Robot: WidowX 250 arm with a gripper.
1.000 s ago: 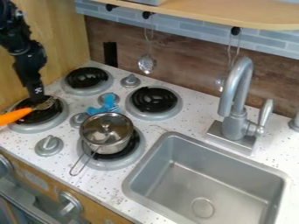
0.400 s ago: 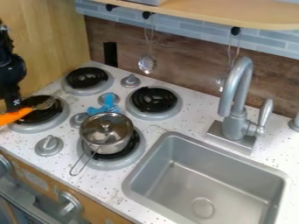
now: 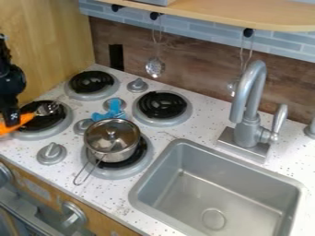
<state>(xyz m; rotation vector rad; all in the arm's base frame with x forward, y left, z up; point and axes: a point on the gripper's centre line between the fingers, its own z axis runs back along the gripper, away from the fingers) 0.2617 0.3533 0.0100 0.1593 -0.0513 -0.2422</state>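
Gripper (image 3: 9,119) stood left of the lidded saucepan (image 3: 111,140), at the handle of the orange-handled utensil (image 3: 26,119); claw wide, narrow or gripping: could not tell. Utensil head lay over the burner (image 3: 52,131) left of the saucepan. Saucepan contents hidden under lid. Sink (image 3: 246,186), right of it, had a drain (image 3: 213,218). Versus first frame: gripper further left of the saucepan; utensil head turned slightly.
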